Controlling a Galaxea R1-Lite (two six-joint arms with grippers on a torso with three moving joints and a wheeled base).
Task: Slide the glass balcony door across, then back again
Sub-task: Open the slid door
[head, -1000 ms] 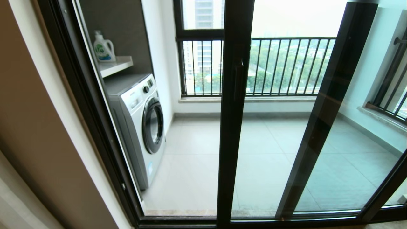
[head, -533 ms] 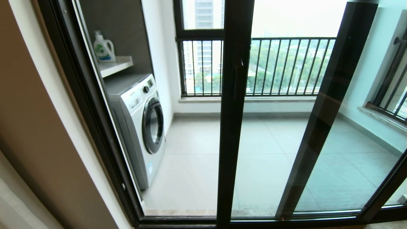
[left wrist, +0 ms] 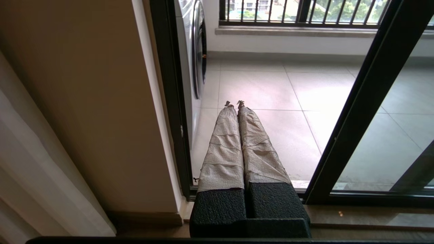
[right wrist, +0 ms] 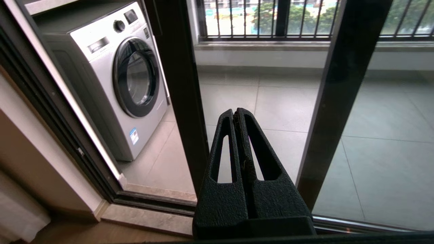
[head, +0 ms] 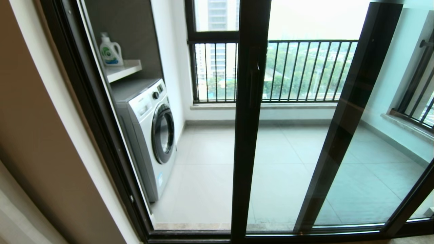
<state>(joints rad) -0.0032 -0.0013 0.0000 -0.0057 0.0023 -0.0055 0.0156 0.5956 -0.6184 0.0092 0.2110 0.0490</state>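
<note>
The glass balcony door [head: 249,118] stands partly slid, its handled upright mid-opening, with an open gap between it and the washing machine [head: 149,132]. Low before the sill, the left gripper [left wrist: 234,103] and right gripper [right wrist: 236,112] are both closed, empty.

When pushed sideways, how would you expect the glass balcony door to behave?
The glass balcony door is a tall framed panel, so probably heavy and stiff. It likely glides along the floor track rather than tipping. Its handle looks a safer contact than the glass.
</note>
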